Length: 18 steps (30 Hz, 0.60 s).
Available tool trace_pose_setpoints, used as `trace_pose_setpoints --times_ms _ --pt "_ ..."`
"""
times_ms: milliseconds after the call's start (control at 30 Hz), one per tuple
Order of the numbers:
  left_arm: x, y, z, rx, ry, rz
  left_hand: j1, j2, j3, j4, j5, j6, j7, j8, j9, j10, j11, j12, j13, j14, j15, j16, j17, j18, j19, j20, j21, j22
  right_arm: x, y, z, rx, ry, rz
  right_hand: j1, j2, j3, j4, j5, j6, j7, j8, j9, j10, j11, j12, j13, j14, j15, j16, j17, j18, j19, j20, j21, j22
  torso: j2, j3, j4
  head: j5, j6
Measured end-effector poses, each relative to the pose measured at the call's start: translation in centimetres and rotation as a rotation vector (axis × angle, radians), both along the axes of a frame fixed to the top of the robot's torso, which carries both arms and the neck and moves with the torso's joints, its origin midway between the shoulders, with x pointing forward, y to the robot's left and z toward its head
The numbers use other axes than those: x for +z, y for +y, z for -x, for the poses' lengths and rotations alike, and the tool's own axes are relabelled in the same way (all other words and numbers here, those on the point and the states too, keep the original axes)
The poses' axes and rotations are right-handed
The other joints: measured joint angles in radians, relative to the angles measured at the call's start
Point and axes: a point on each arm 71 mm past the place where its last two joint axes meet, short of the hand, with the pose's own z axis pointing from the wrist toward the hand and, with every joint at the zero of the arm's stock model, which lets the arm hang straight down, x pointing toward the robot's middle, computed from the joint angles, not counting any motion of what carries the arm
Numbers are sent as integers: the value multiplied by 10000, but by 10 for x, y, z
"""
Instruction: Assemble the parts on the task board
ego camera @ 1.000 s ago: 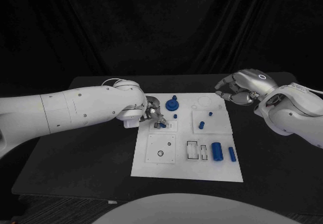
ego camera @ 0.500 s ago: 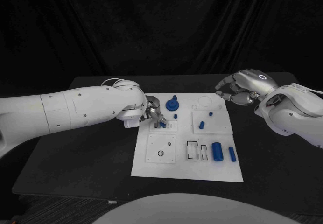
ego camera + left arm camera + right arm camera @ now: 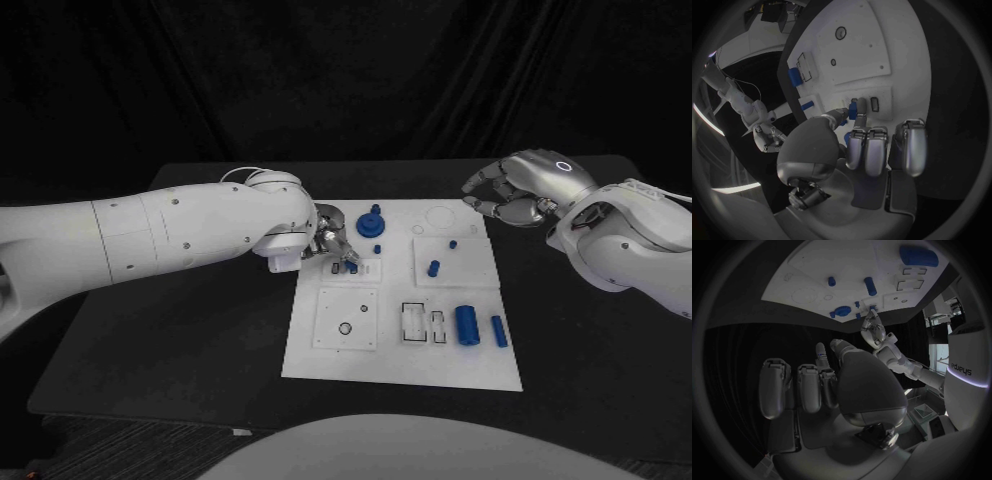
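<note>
My left hand pinches a small blue peg at its slot on the board; my right hand hovers, fingers curled, empty; I judge most parts remain unplaced, including the big cylinder.

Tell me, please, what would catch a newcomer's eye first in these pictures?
First, the white task board in the middle of the black table, dotted with small blue parts. Next, the left hand at the board's far left corner, pinching a small blue part over a slot there. The right hand hangs above the far right corner, fingers curled, holding nothing.
</note>
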Motion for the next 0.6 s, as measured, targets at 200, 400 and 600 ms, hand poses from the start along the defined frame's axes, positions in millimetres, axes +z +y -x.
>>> trace_pose_setpoints --times_ms 200,400,600 --pt "0 0 0 -5 7 0 0 0 0 0 0 -34 34 -44 0 0 0 0 0 0 0 0 0 0 -37 37 -25 0 0 0 0 3 28 19 0 0 3 -3 49 0 0 0 0 0 0 0 0 0 0 0 0 0 0 0 -34 0 0 -2 -1 -1 0" --pt "0 0 -1 -21 14 -3 0 0 30 -29 -1 -68 69 -44 -1 0 0 0 0 0 0 0 0 135 -73 1 -42 -1 0 1 0 20 41 24 0 0 27 -27 49 0 0 0 0 0 0 0 -1 0 0 0 0 0 0 0 -34 -1 -4 -2 -6 17 1" --pt "0 0 -1 -34 35 -15 0 0 55 -55 -20 -106 34 -45 -4 0 0 0 0 0 0 0 0 165 -107 35 -42 -1 -1 1 0 26 55 33 0 0 27 -27 49 0 0 0 0 0 0 0 -1 0 0 0 0 0 0 0 -34 -1 -5 -2 -6 18 1"
